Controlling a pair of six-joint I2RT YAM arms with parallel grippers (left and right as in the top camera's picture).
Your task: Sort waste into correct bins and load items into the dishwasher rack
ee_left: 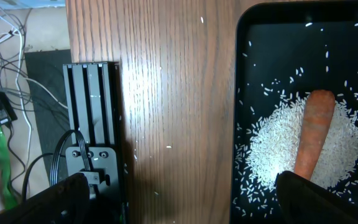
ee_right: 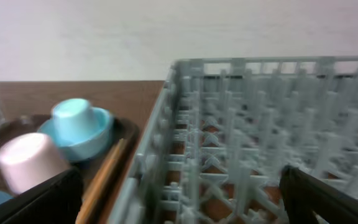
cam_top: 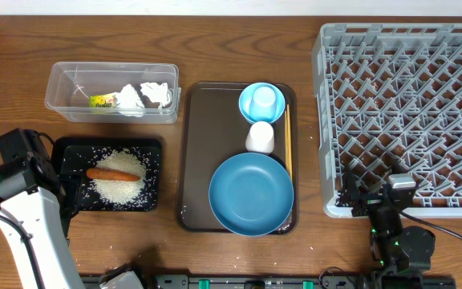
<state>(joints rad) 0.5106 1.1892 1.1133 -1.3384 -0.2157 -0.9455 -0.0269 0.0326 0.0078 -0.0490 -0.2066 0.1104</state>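
I am holding my left gripper (ee_left: 179, 208) released, jaws wide, over the table just left of the black tray (ee_left: 241, 93), where the carrot (ee_left: 312, 134) is lying on the rice (ee_left: 272, 149). My right gripper (ee_right: 185, 205) is hanging open at the dishwasher rack (ee_right: 247, 124)'s near edge. Tissues (cam_top: 155, 94) and wrapper (cam_top: 101, 101) are sitting in the clear tub (cam_top: 54, 88), far left. Dish (cam_top: 251, 194), bowl (cam_top: 247, 103), white cup (cam_top: 260, 137) and chopsticks (cam_top: 288, 152) are resting on the brown tray (cam_top: 195, 160).

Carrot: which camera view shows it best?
Left wrist: the carrot lies large and sharp on the rice in the black tray. Overhead shows the carrot whole but small. Right wrist shows none of it.
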